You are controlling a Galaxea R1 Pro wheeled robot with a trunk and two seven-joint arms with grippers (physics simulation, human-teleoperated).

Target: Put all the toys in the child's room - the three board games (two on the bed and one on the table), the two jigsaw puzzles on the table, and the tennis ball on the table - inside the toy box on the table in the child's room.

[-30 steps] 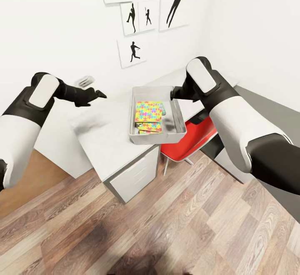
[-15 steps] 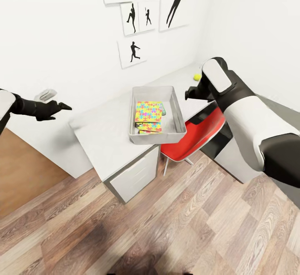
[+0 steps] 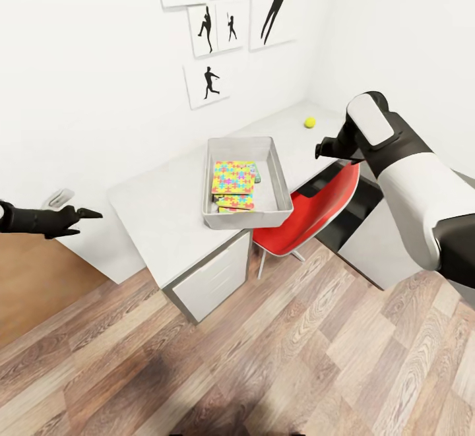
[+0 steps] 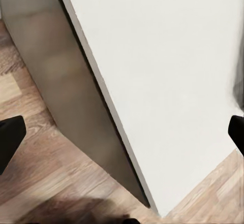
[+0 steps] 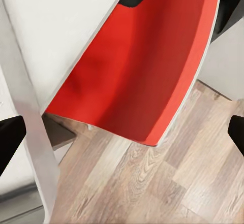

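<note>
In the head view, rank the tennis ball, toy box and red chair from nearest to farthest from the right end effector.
1. Red chair: just below the right end effector, tucked under the table.
2. Tennis ball: on the table's far end, near the wall; nearly as close.
3. Toy box: mid-table, toward the left arm's side.

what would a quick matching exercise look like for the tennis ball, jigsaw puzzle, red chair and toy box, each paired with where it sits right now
Things:
1. tennis ball
2. jigsaw puzzle
3. red chair
4. toy box

Places:
A. tucked partly under the table's edge, on the wood floor
B. lying inside the grey bin
C. standing on the table above the drawer cabinet
D. loose on the far end of the table, near the wall corner

Pairs: 1-D, 2-B, 3-A, 4-C
</note>
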